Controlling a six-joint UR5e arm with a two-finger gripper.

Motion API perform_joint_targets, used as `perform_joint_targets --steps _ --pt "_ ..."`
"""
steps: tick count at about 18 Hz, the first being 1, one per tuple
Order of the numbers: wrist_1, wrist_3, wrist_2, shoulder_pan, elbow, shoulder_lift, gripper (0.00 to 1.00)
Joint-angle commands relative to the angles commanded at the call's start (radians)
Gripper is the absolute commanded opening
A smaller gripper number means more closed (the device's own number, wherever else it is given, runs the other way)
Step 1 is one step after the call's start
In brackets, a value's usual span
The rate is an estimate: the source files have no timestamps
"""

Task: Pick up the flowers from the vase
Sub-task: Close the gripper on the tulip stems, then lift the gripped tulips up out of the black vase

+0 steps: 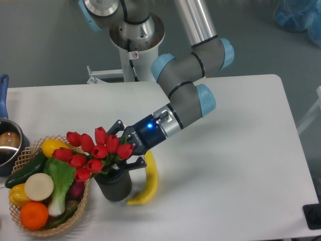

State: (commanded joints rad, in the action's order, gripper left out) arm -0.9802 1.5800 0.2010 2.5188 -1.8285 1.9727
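The arm is reaching down from the back of the surface (225,160) at a slant, and its hand (122,150) is sitting right at the bunch of flowers (95,152), coming in from their right side. 1 dark finger is showing above the red heads and another below them, by the vase (114,185), so the fingers are bracketing the stems and leaves just under the blooms. The blooms are covering the fingertips, so I cannot tell whether they are already pinching the stems or only standing around them. That low side approach makes sense as a judgement: the stems are the firm, narrow part, while the heads would crush.

The flowers are sitting in the vase, leaning toward the left over the rim of the wicker basket (20,217). Their heads are smooth, closed, egg-shaped and glossy red, about 9 of them, spreading wider than the vase mouth. The vase is a short, dark, matte cylinder, standing upright near the front of the surface.

A curved yellow banana (149,182) is lying just beside the vase on its right, under the hand. The basket is woven and is holding rounded vegetables. A steel pot (7,145) with a blue handle is standing at the left edge.
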Motion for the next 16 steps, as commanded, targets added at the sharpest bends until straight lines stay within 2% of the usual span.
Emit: perform_joint_targets --steps 12,16 --pt "0.000 -0.002 -0.038 0.005 0.006 -0.006 0.47" --pt "-0.002 -0.006 -0.098 0.015 0.005 -0.021 0.47"
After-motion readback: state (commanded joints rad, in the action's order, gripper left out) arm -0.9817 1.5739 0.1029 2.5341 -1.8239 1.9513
